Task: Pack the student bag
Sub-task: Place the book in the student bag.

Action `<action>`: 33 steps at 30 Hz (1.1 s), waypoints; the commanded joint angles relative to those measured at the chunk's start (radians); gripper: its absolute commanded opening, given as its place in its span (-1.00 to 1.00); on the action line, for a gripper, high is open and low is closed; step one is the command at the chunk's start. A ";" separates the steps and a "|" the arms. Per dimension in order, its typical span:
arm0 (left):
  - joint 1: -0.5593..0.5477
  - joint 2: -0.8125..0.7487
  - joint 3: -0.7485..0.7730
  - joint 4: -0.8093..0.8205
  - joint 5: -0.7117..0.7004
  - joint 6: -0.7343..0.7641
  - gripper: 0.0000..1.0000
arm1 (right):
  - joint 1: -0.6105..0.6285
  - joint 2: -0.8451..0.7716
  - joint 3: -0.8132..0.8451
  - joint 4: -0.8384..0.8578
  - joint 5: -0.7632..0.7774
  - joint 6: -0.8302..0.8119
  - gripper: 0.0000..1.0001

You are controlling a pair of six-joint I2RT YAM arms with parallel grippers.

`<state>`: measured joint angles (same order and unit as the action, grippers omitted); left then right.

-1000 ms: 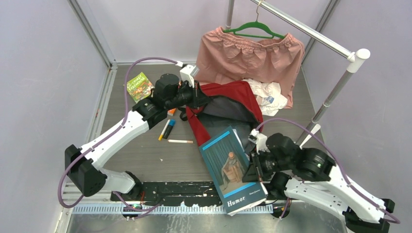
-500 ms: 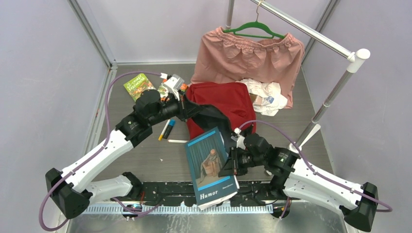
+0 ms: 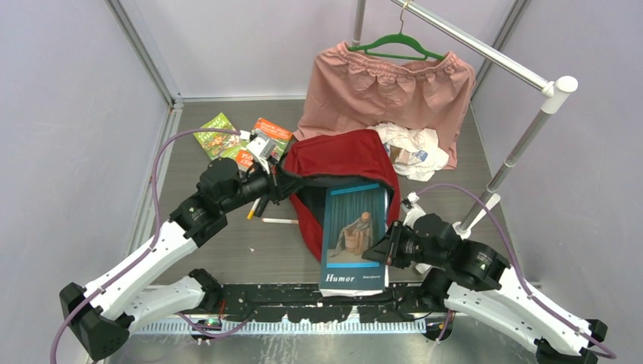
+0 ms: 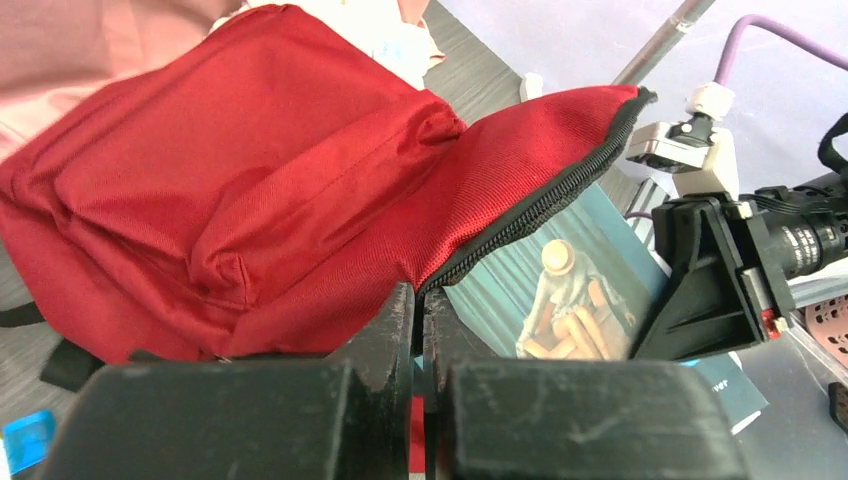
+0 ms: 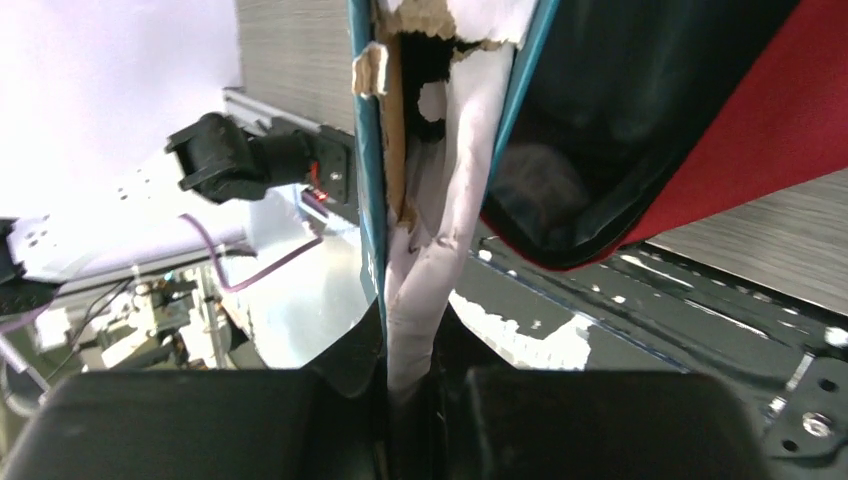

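Since a second ago the book, which hung slanted over the table's near edge, has turned square and moved away from us, so its far end now sits inside the open mouth of the student bag. Our left arm has drawn back to the left, uncovering an orange booklet beside the green booklet. The bag's mouth now arches over the book's top.

The bag lies at mid-table, in front of the pink garment and left of the white cloth. Our left gripper is at the bag's left side, its jaws clenched on the zippered rim of the flap and holding that rim lifted. Our right gripper is just off the bag's near right corner, its jaws pinching the book's right edge. The wrist view shows the worn page block squeezed between the fingers and the bag's red lip curving beside it.
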<state>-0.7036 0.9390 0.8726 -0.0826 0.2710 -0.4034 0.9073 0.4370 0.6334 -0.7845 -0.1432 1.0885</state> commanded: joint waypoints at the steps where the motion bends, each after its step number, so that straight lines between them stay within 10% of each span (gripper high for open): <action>1: 0.001 -0.074 0.003 0.087 0.002 0.042 -1.00 | -0.006 0.049 0.042 -0.110 0.174 0.027 -0.99; 10: 0.001 -0.077 0.003 0.040 0.113 0.025 -1.00 | -0.019 0.289 0.023 0.112 0.171 -0.006 -0.86; 16: 0.000 -0.044 -0.016 0.069 0.164 -0.035 -1.00 | -0.020 0.398 0.133 -0.086 0.340 -0.097 0.35; 21: 0.000 -0.037 -0.014 0.074 0.144 -0.032 -1.00 | -0.020 0.376 0.257 -0.360 0.477 -0.187 0.81; 33: 0.000 -0.023 0.029 0.052 0.091 -0.012 -1.00 | -0.018 0.283 0.329 -0.561 0.606 -0.049 1.00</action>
<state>-0.7036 0.9184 0.8448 -0.1028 0.3626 -0.4194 0.8925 0.7532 0.9504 -1.2686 0.3672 0.9607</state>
